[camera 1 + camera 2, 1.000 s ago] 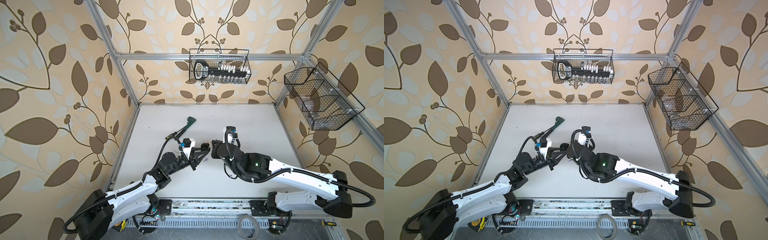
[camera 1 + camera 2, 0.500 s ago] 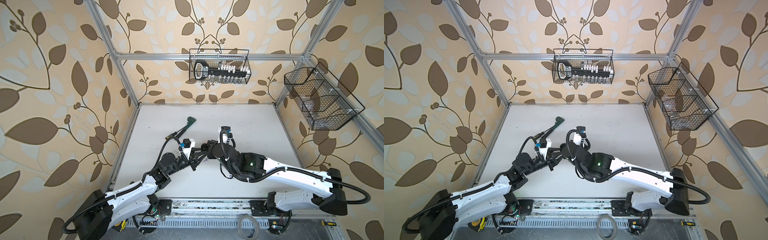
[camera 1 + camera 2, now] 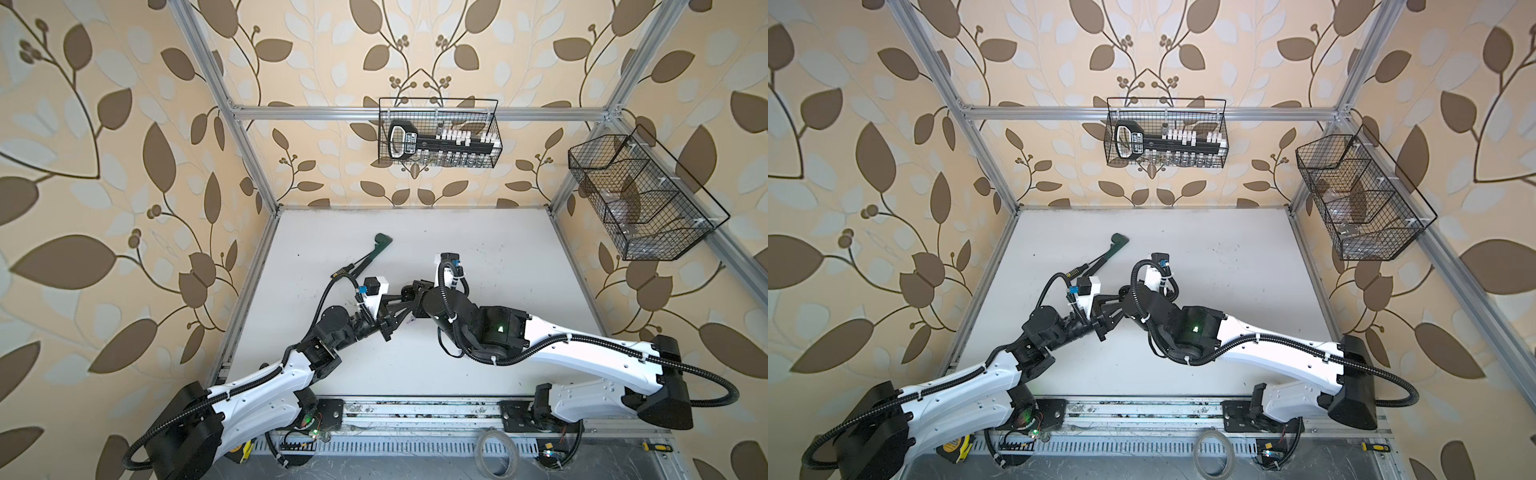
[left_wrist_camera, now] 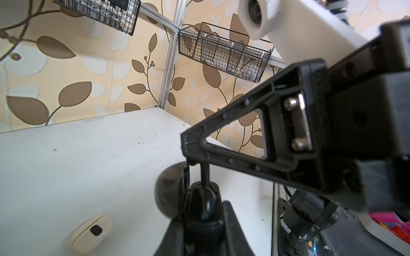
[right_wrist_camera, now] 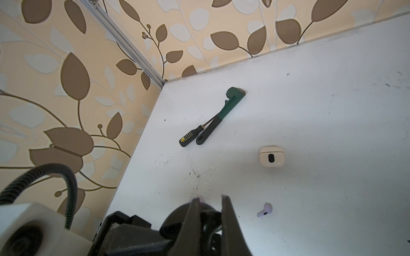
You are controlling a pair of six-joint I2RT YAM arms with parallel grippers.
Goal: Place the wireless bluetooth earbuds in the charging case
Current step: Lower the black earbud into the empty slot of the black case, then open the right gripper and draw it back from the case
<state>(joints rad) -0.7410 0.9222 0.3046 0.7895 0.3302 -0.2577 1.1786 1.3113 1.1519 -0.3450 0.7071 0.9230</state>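
Note:
Both grippers meet at the table's middle. My left gripper (image 4: 200,210) (image 3: 405,296) is shut on a black charging case (image 4: 199,223) whose round lid (image 4: 169,190) stands open. My right gripper (image 5: 209,198) (image 3: 417,291) comes in from above, shut on a black earbud (image 5: 210,219) (image 4: 204,196). It holds the earbud at the case's open mouth, and whether the earbud sits in its socket is hidden. A lavender earbud (image 5: 265,209) lies loose on the table close by. In both top views the arms cover the case and the earbud.
A closed cream-white case (image 5: 271,156) (image 4: 92,230) lies on the table beyond the grippers. A green scraper (image 3: 374,249) (image 5: 221,113) and a black screwdriver (image 5: 190,136) lie near the back left. Wire baskets hang on the back wall (image 3: 438,139) and right wall (image 3: 640,199).
My right gripper has moved left with the black earbud until it meets the case in my left gripper. The left arm has stayed put.

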